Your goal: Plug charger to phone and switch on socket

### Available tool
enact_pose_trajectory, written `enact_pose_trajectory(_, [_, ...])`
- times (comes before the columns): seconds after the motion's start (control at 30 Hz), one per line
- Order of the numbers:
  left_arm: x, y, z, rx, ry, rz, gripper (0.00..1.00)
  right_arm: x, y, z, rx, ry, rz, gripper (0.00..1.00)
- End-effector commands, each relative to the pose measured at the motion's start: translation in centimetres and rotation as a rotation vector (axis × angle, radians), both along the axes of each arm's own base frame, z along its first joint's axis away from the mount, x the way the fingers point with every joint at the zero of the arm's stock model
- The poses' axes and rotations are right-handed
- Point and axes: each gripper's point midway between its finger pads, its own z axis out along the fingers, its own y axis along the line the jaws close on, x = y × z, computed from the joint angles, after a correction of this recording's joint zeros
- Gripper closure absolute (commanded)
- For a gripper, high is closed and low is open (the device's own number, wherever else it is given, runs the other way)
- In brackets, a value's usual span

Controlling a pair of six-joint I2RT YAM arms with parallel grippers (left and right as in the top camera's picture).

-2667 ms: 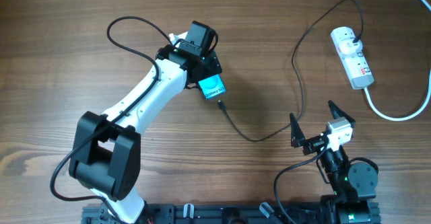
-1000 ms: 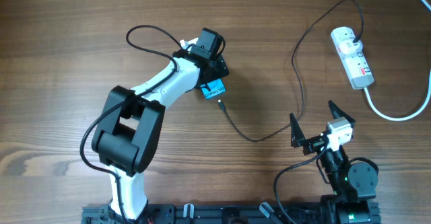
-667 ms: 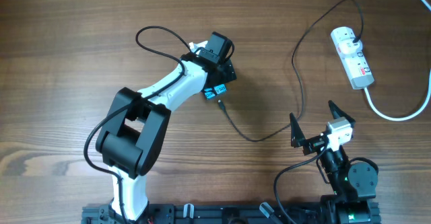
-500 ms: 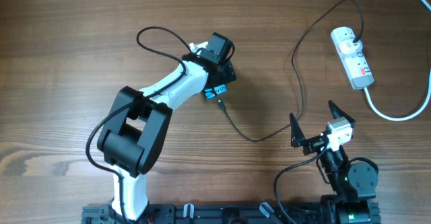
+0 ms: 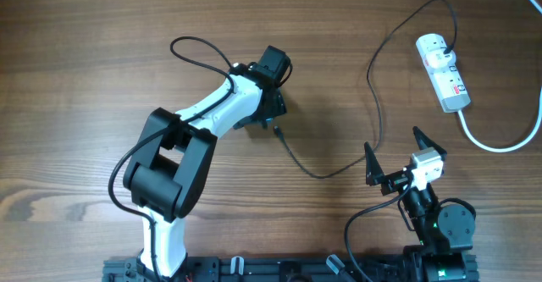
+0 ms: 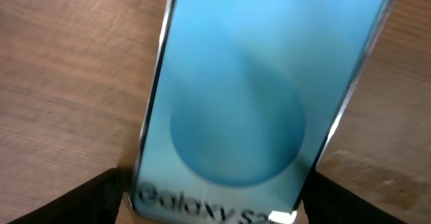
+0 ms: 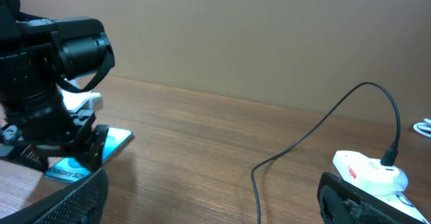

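Observation:
The phone [image 6: 256, 96], teal screen up with "Galaxy" at its lower edge, lies on the wooden table and fills the left wrist view. My left gripper [image 6: 212, 194] is open, one dark finger on each side of the phone's lower end. The left finger shows a thin strip of wood beside the phone. From overhead the left gripper [image 5: 269, 104] hides the phone. The charger [image 5: 322, 174], a thin black cable, has its plug tip [image 5: 277, 130] just beside that gripper and runs to the socket [image 5: 442, 72]. My right gripper [image 5: 394, 151] is open and holds nothing.
The right wrist view shows the left arm [image 7: 54, 83] over the phone [image 7: 111, 140], the charger cable [image 7: 316, 136] and the socket [image 7: 370, 173]. A thick white cord [image 5: 500, 142] loops from the socket at the right table edge.
The left gripper has come down over the phone, which no longer shows from overhead, and its jaws have narrowed a little. The right arm has not moved.

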Motion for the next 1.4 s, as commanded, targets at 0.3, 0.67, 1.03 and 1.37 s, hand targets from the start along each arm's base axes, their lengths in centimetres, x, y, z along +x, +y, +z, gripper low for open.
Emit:
enact_pose_trajectory(0.3, [-2.2,5.4,-1.6,0.057,0.199,-0.056,0.0,0.0,0.1,0.0,0.014,0.003,0.01,0.0])
enact_pose_trajectory(0.67, [7.3,3.6,1.1,0.044,-0.148,-0.418,0.0,0.0,0.1,0.0,0.014,0.002,0.01,0.0])
enact_pose_trajectory(1.03, [2.4,4.0,-0.1,0.087,0.055,-0.562,0.02,0.0,0.1,0.0,0.013,0.002,0.01,0.0])
enact_pose_trajectory(1.37, [12.2,3.2,6.0,0.346,-0.297,-0.864,0.0,0.0,0.1,0.0,0.014,0.002,0.01,0.0])
